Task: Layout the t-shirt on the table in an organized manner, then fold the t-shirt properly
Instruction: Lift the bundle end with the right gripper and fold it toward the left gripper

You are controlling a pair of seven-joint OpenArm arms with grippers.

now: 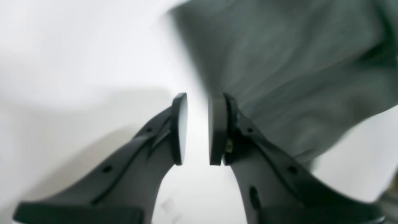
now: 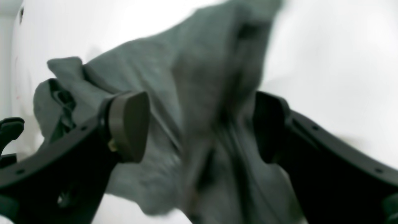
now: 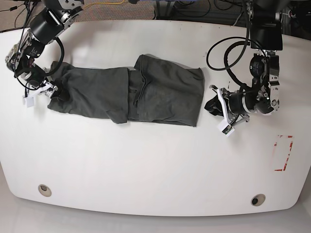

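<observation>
The t-shirt [image 3: 131, 94] lies flat and partly folded on the table [image 3: 146, 165], above the two grommet holes [image 3: 44, 190]. Right gripper [image 2: 199, 127] — pads spread wide, cloth bunched between them, at the t-shirt's end farthest from the red-and-white sticker [image 3: 284, 153]. Left gripper [image 1: 197, 129] — pads narrowly apart, nothing between, just beside the t-shirt's sticker-side edge.

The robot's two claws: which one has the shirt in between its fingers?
The right gripper, at the base view's left end of the t-shirt, has cloth between its wide-open jaws. The left gripper has only white table between its jaws.
</observation>
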